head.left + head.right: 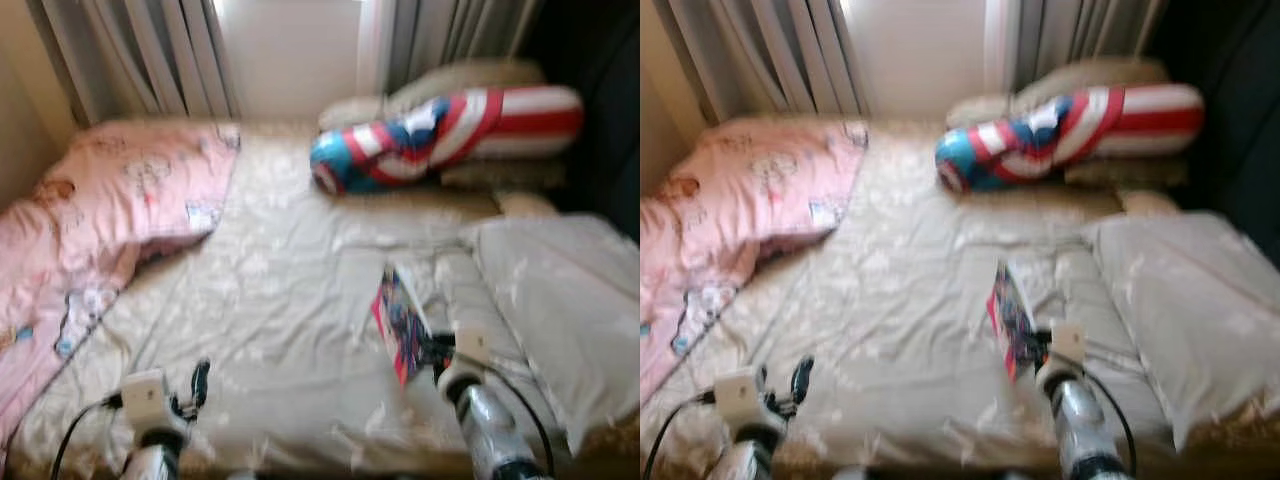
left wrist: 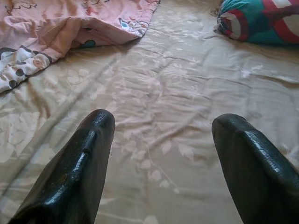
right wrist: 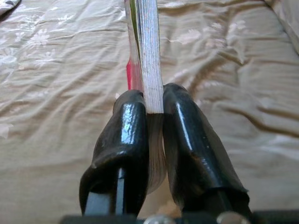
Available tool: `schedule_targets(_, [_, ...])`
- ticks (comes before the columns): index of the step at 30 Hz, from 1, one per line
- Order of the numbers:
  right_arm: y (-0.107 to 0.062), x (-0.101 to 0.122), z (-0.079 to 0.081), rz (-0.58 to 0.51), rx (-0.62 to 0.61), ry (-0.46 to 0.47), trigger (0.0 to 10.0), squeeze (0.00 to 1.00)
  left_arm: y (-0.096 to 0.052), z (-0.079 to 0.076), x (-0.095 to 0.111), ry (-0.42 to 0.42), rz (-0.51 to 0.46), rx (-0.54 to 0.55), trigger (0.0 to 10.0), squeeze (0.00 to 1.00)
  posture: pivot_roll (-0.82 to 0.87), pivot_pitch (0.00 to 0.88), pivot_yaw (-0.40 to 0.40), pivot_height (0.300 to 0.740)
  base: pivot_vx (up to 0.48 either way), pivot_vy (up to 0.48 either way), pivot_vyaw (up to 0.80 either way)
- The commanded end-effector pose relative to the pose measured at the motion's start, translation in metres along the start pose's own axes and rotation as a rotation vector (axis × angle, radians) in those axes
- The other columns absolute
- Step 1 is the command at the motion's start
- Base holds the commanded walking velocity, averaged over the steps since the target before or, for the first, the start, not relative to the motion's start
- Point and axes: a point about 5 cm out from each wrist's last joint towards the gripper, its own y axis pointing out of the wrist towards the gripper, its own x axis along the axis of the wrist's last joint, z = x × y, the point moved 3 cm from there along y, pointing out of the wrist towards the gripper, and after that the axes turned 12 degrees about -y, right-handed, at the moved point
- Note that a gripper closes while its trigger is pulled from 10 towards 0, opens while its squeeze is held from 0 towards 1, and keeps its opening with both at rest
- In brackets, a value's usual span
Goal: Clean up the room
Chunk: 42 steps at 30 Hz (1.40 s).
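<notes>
Starting at nine o'clock, you see a pink blanket (image 1: 95, 215) bunched along the left edge of the bed (image 1: 280, 300). Your left tool (image 2: 161, 154) hovers at seven o'clock over the beige sheet, fingers spread apart. At one o'clock a red, white and blue bolster (image 1: 440, 135) lies near the curtains (image 1: 150, 50). At five o'clock your right tool (image 3: 154, 140) is clamped on a thin book (image 1: 400, 322), held on edge above the sheet, beside a grey pillow (image 1: 565, 300).
</notes>
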Motion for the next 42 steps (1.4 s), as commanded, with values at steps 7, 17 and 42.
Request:
schedule_targets(7, [0.008,0.019,-0.006,-0.036,-0.024,0.043,10.0,0.00,-0.005,0.000,0.007,0.026,0.002,-0.009,10.0,0.00,0.11,0.073,-0.014,0.648,0.000,0.000,0.00])
schedule_targets(17, [0.019,0.037,-0.003,-0.054,-0.028,0.168,10.0,0.00,-0.016,0.004,0.011,0.052,0.021,-0.006,10.0,0.00,0.14,0.122,0.006,0.648,0.000,0.000,0.00])
schedule_targets(42, [-0.003,-0.022,0.000,0.119,0.011,0.380,10.0,0.00,-0.032,0.009,0.015,0.097,0.078,-0.013,10.0,0.00,0.15,0.192,0.040,0.648,0.000,0.000,0.00])
